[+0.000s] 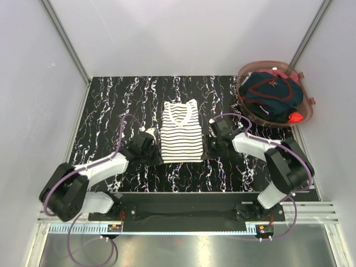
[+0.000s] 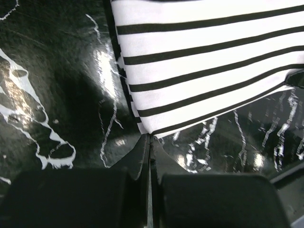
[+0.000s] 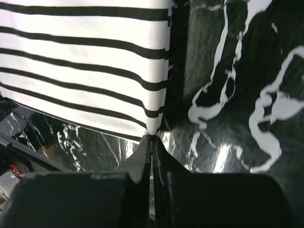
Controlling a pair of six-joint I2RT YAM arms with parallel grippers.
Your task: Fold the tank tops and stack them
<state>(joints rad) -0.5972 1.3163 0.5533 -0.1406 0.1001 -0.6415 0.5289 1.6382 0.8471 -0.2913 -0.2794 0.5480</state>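
The white tank top with navy stripes [image 1: 181,133] lies flat in the middle of the black marbled table, neck towards the far side. My left gripper [image 1: 159,157] is shut on its near left hem corner; the left wrist view shows that corner [image 2: 156,124] pinched at the tips of my left gripper [image 2: 150,137]. My right gripper [image 1: 204,153] is shut on the near right hem corner [image 3: 154,124], which enters the closed tips of my right gripper [image 3: 153,138]. The navy tank top with red trim [image 1: 272,93] lies bunched in a basket at the back right.
The translucent pink basket [image 1: 242,75] stands at the table's far right corner, against the right wall. White walls close off the back and both sides. A black rail [image 1: 183,208] with the arm bases runs along the near edge.
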